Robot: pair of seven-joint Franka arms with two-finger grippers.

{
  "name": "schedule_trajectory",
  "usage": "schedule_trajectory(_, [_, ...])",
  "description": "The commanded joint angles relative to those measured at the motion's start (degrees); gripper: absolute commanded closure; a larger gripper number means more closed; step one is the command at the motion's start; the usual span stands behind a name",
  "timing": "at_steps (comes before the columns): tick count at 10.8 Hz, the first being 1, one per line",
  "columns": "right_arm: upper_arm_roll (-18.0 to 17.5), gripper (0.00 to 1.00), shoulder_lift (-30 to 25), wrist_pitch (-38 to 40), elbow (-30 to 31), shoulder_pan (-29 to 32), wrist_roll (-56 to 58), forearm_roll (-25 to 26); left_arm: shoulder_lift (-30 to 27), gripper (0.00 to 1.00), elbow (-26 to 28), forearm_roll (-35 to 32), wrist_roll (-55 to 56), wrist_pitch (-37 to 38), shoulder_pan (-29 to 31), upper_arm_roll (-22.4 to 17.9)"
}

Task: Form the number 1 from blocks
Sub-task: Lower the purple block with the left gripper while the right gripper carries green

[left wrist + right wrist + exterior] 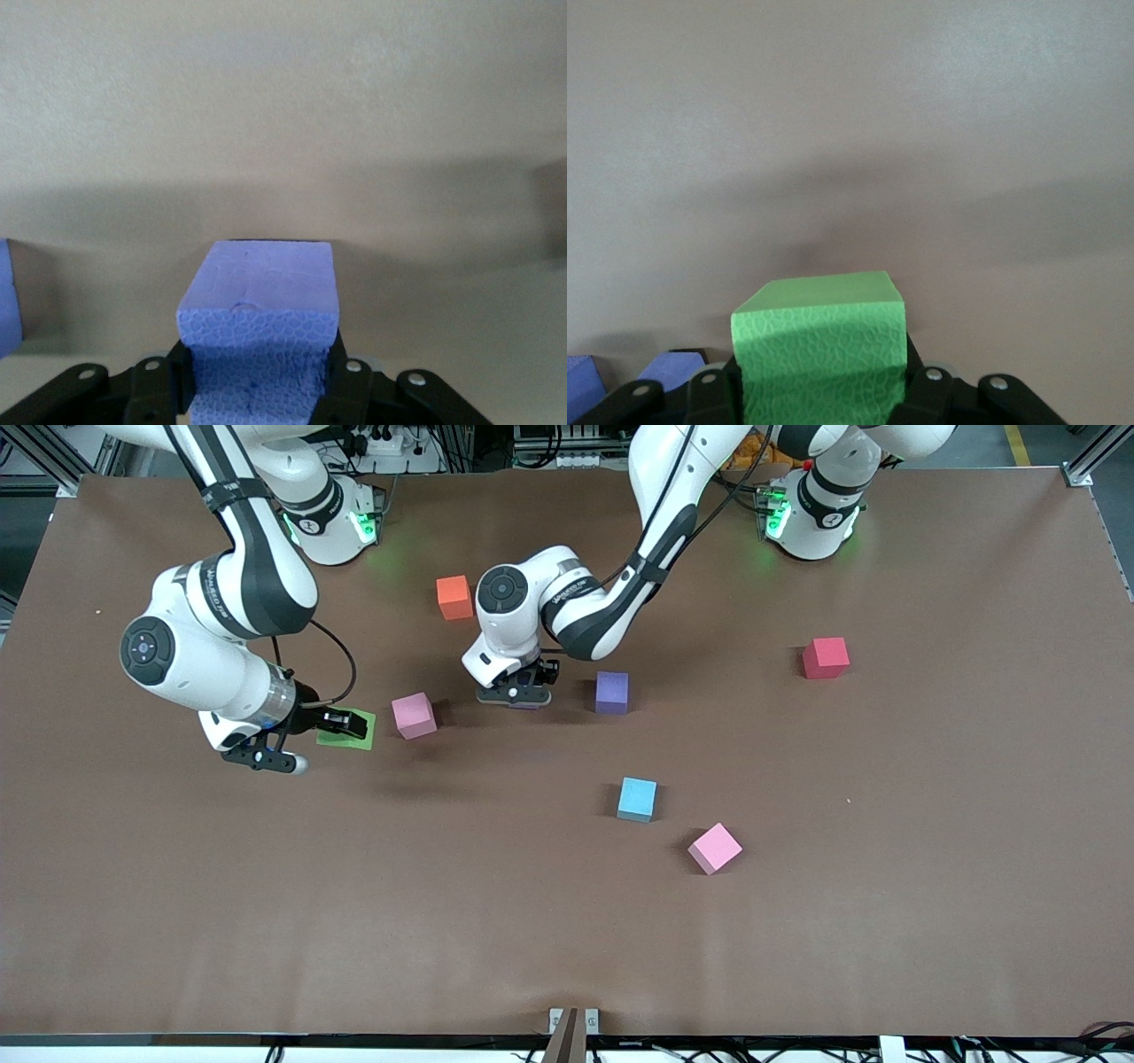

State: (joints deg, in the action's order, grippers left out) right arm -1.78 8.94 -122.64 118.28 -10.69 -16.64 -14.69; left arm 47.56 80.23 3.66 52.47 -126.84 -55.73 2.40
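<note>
Five foam blocks belong to the figure, and two of them are clamped in grippers. The left gripper (516, 688) is closed on a purple block (259, 323) near the table's middle, beside the second purple block (611, 692); whether the held one is lifted or touching the table cannot be told. The right gripper (341, 724) grasps the green block (819, 350) toward the right arm's end of the table. One pink block (414, 716) is seen between the two grippers, the other pink block (714, 848) lies nearer the front camera, just beside the light blue cube (637, 798). An orange cube (454, 597) and a red cube (826, 657) are set apart from the rest.

No line of the numeral is formed yet. The chief risk is judged to be collision — both grippers are working close to the same pink block, so it may be knocked askew. Soft foam may also be squeezed and spring aside on release.
</note>
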Motion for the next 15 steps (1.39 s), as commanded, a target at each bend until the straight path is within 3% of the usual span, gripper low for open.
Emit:
schedule_trajectory(1, [0.2, 0.54, -1.0, -0.6, 0.9, -0.6, -0.5, -1.4, 1.0, 0.91, -1.6, -0.7, -0.4, -0.3, 0.1, -0.1])
schedule_trajectory(2, [0.2, 0.53, -0.9, -0.6, 0.9, -1.0, -0.4, -1.4, 1.0, 0.01, -1.4, -0.8, 0.0, -0.4, 0.1, -0.1])
schedule_trajectory(6, [0.2, 0.53, -0.7, -1.2, 0.6, -1.4, -0.5, -1.5, -0.5, 0.00, -1.3, -1.1, 1.4, -0.6, -0.2, -0.2])
schedule_trajectory(10, [0.2, 0.53, 1.3, -5.2, 0.3, -3.2, -0.8, -1.6, -7.5, 0.00, 0.4, -1.3, 4.7, 5.1, 0.5, -2.7])
schedule_trajectory(13, [0.3, 0.53, 5.3, -5.1, -4.5, -6.1, -3.6, -1.5, -18.0, 0.00, 12.5, -2.2, 2.7, 6.8, 4.4, -3.5])
schedule_trajectory(15, [0.4, 0.53, 9.7, -5.2, -9.4, -10.0, -5.3, 1.1, -24.8, 0.00, 25.0, -2.8, -0.4, -1.3, 6.5, -3.2])
